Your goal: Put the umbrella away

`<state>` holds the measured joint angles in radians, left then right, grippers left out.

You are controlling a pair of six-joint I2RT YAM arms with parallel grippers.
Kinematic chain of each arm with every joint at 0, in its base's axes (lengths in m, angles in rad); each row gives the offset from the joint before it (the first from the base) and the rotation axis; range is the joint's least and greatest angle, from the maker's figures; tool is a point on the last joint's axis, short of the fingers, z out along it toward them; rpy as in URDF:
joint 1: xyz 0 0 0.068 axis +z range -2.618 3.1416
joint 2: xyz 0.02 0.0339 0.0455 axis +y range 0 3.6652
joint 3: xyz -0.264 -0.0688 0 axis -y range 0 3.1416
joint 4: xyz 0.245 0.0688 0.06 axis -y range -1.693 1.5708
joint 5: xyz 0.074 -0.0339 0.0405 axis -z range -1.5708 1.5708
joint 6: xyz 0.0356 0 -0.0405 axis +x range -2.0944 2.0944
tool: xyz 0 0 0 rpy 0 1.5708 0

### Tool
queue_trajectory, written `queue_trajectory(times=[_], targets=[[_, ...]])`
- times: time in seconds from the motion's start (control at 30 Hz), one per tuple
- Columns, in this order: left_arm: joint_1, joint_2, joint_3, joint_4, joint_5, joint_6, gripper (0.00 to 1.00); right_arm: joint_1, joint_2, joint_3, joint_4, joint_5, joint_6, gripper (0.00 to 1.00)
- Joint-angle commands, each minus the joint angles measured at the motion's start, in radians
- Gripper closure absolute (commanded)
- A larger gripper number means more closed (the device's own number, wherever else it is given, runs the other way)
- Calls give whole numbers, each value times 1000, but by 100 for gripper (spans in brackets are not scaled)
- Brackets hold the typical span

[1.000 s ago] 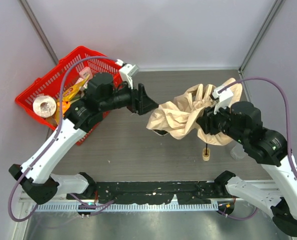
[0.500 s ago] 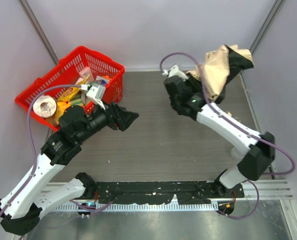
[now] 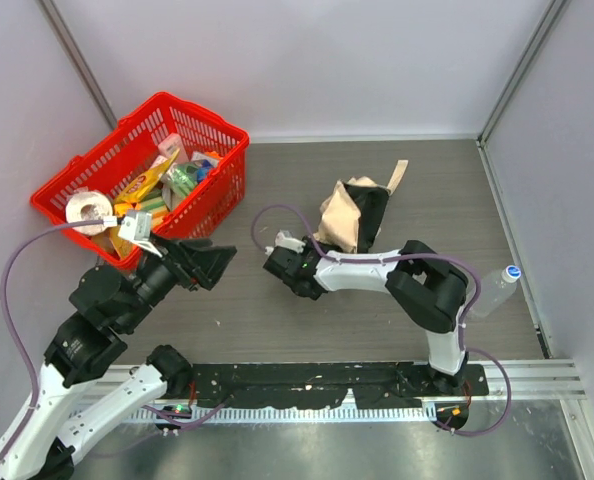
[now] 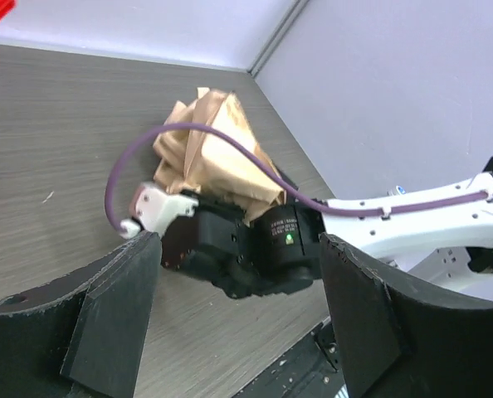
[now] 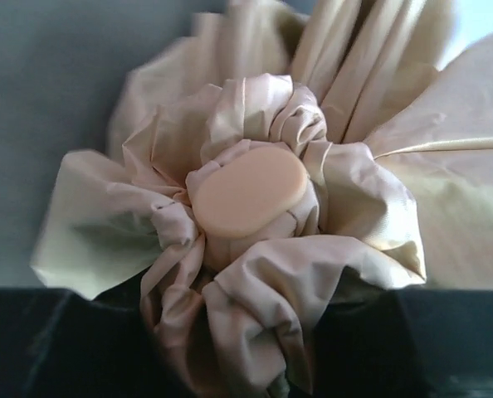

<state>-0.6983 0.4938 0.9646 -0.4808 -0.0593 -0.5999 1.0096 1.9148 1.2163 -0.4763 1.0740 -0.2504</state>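
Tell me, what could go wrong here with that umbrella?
1. The right gripper pinches only bunched fabric of the umbrella, so it might slip out or unfurl when lifted.
2. A purple cable loops right beside the umbrella and could snag on it.
3. A bottle sits close to the elbow of the right arm; a swing might knock it over.
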Motion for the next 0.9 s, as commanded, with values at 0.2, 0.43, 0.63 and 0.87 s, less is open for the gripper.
queue_trajectory(times=[0.2, 0.43, 0.63, 0.87], targets=[[0, -38, -96, -45, -93, -107, 22, -43, -10, -9, -178, -1181, 126, 99], [0, -49, -158, -41, -1, -193, 31, -155, 59, -43, -163, -1540, 118, 99], [0, -9, -277, 88, 205, -313, 31, -226, 56, -73, -124, -1721, 82, 99], [-47, 107, -408, 268, 215, -402, 23, -255, 75, -87, -84, -1732, 68, 99]])
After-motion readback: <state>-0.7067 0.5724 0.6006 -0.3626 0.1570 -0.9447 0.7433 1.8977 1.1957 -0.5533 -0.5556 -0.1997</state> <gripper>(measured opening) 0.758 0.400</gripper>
